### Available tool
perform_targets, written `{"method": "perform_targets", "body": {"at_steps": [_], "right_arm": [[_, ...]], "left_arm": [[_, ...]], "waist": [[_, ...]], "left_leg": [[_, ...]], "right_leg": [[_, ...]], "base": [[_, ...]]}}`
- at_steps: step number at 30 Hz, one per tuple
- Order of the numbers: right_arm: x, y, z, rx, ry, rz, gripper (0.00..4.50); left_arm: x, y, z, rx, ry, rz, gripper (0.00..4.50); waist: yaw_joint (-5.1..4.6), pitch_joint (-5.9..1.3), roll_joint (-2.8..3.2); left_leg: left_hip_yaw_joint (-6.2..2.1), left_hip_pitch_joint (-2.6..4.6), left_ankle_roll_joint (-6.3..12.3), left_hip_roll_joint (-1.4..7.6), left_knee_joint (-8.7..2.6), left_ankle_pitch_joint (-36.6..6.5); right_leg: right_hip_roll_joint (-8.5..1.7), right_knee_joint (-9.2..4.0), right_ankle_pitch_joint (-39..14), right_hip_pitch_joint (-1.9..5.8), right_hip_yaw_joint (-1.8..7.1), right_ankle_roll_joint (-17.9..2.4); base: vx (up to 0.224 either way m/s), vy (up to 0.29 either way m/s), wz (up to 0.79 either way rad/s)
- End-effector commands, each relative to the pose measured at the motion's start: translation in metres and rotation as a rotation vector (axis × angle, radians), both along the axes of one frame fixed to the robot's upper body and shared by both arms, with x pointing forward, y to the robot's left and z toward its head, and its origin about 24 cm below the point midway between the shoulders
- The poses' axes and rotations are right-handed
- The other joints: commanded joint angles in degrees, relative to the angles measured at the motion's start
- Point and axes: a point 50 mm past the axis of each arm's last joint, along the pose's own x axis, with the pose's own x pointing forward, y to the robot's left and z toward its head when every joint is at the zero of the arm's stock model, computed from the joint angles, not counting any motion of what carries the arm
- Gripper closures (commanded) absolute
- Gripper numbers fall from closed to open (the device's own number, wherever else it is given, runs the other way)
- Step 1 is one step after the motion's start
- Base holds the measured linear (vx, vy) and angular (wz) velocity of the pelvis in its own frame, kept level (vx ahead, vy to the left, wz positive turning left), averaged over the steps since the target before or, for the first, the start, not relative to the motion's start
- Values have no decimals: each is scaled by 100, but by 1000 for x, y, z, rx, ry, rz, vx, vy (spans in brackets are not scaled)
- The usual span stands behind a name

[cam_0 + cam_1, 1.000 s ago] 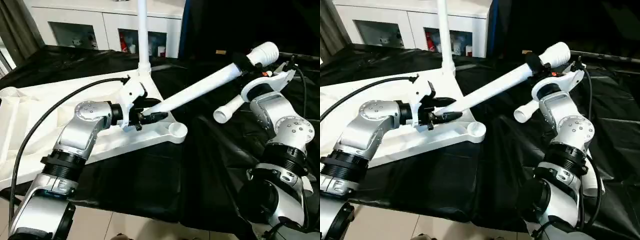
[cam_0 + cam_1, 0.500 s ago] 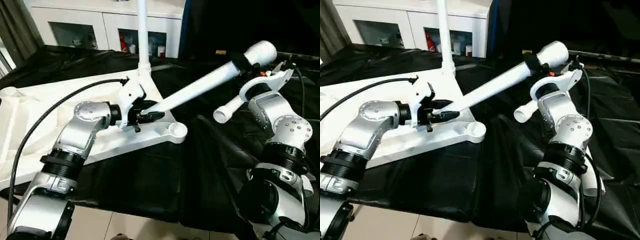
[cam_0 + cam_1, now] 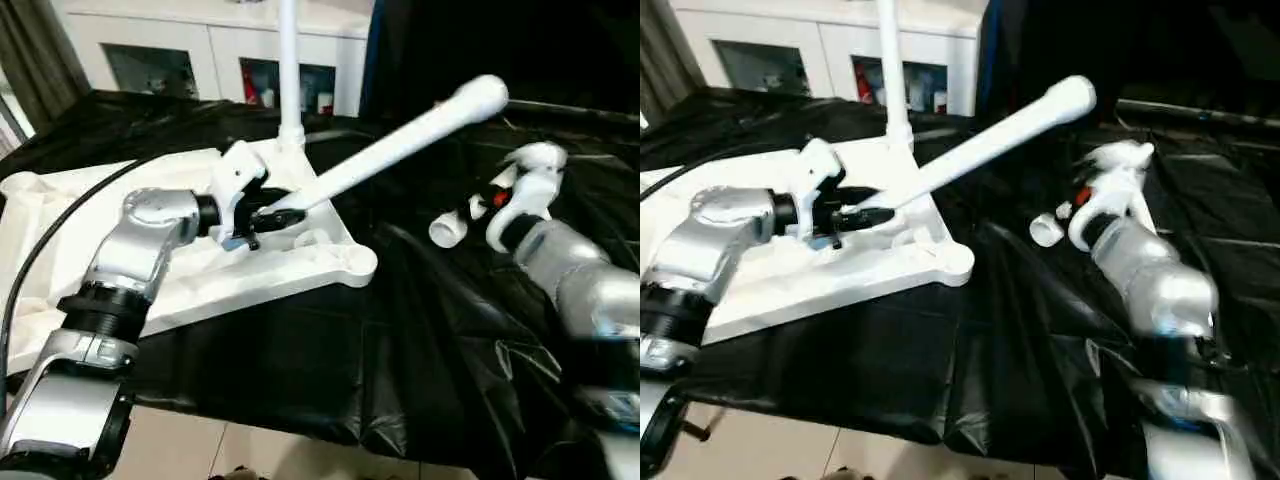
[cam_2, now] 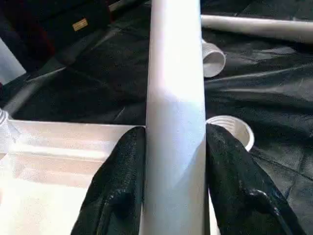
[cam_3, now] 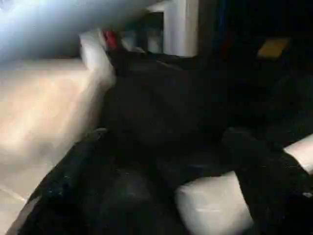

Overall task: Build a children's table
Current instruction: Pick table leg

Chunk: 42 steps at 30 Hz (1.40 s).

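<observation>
The table top [image 3: 190,265] lies underside up on the black-covered tabletop [image 3: 330,370], its near corner socket [image 3: 357,263] bare, presumably so legs can go in from above. The left end effector [image 4: 173,181] clamps a slanted leg [image 3: 400,140] near its lower end, likely steering it to a socket. Farther right, the right end effector [image 3: 500,200] hangs by a lying leg [image 3: 447,225], its grip unclear; one leg [image 3: 289,70] stands at the far corner.

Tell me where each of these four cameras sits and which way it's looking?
Left eye, on the head: looks down at the table top, silver forearms showing.
Right eye: same scene, slightly shifted.
Left wrist: looks along the left tool, its fingers clamping a leg.
Right wrist: right tool's dark fingers, blurred.
Eye and left wrist views share that leg.
</observation>
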Motion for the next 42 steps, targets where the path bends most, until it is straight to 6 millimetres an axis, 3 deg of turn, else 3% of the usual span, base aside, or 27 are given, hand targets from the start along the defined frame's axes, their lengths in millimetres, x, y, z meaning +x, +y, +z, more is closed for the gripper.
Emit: {"method": "perform_targets", "body": {"at_steps": [1, 2, 6, 11, 17, 22, 29, 31, 42], "right_arm": [[1, 9, 10, -169, -134, 71, 28], [0, 13, 17, -289, -227, 93, 24], [-1, 24, 29, -717, -491, 150, 0], [1, 27, 37, -928, -680, 163, 0], [13, 26, 25, -1099, -686, 206, 0], [24, 19, 13, -1200, -648, 203, 0], [28, 20, 5, -1224, -634, 238, 0], [29, 20, 5, -1200, -633, 227, 35], [27, 18, -4, -1114, -608, 247, 115]], "left_arm": [[3, -1, 10, -8, -20, -11, 294], [2, -2, 9, -3, -13, -22, 294], [0, -4, 8, 9, 12, -59, 294], [-2, -5, 7, 12, 27, -80, 294], [-9, -6, 11, 22, 37, -145, 295], [-18, -8, 16, 28, 51, -230, 295], [-16, -8, 17, 21, 43, -199, 296], [-17, -7, 18, 26, 44, -199, 296], [-11, -1, 23, 35, 11, -151, 296]], "waist": [[26, -434, -43], [-4, -435, -61], [-28, -433, -51], [-40, -433, -59], [-81, -436, -60], [-123, -437, -60], [-209, -429, -82], [-231, -434, -74], [-301, -439, -61]], "left_leg": [[-21, 17, -104, 173, -316, -794], [-19, 5, 3, 155, -309, -765], [-8, 29, 32, 156, -295, -708], [-17, 27, 156, 165, -289, -695], [-12, 39, 250, 165, -272, -800], [-13, 29, 258, 170, -265, -801], [-6, 8, 277, 147, -239, -903], [-9, 5, 282, 147, -234, -913], [-6, 3, 347, 143, -213, -990]], "right_leg": [[-383, -409, -1401, 398, 271, -793], [-362, -410, -1415, 414, 276, -766], [-327, -390, -1255, 384, 274, -845], [-315, -359, -1026, 393, 280, -962], [-305, -325, -858, 400, 277, -1088], [-296, -291, -790, 395, 276, -1193], [-281, -297, -863, 410, 274, -1113], [-285, -291, -864, 407, 271, -1124], [-267, -288, -785, 406, 267, -1224]], "base": [[0, 0, 0], [0, 0, 0], [0, 0, 0], [0, 0, 0], [0, 0, 0], [0, 0, 0], [0, 0, 0], [0, 0, 0], [0, 0, 0]]}}
